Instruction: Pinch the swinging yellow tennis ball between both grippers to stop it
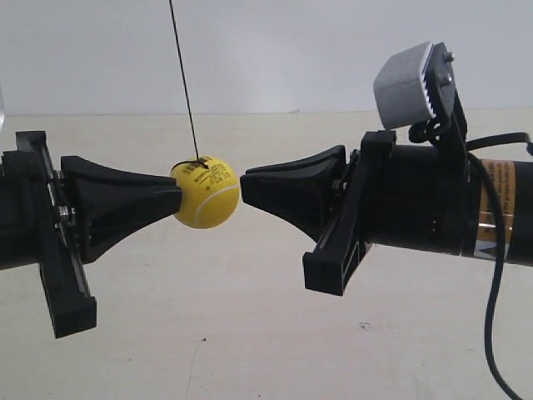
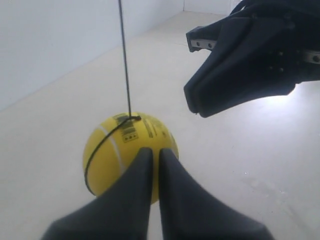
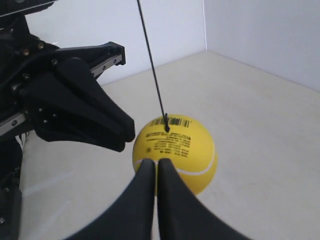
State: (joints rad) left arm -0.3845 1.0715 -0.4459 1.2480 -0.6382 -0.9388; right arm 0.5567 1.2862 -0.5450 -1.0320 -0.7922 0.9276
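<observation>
The yellow tennis ball (image 1: 206,193) hangs on a thin black string (image 1: 185,83) well above the pale table. My left gripper (image 1: 176,200), the arm at the exterior view's left, is shut, and its tip touches the ball's side. In the left wrist view the ball (image 2: 117,150) sits right at the left gripper (image 2: 151,152). My right gripper (image 1: 244,185) is shut too, its tip a small gap from the ball's other side. In the right wrist view the ball (image 3: 175,145) lies just past the right gripper (image 3: 151,164), and the left gripper (image 3: 125,134) shows beyond.
A pale tabletop (image 1: 250,333) lies beneath, with white walls (image 1: 291,50) behind it. A grey ribbed block (image 1: 412,83) sits on the right arm and a black cable (image 1: 498,292) hangs from it. The right gripper (image 2: 196,102) shows in the left wrist view.
</observation>
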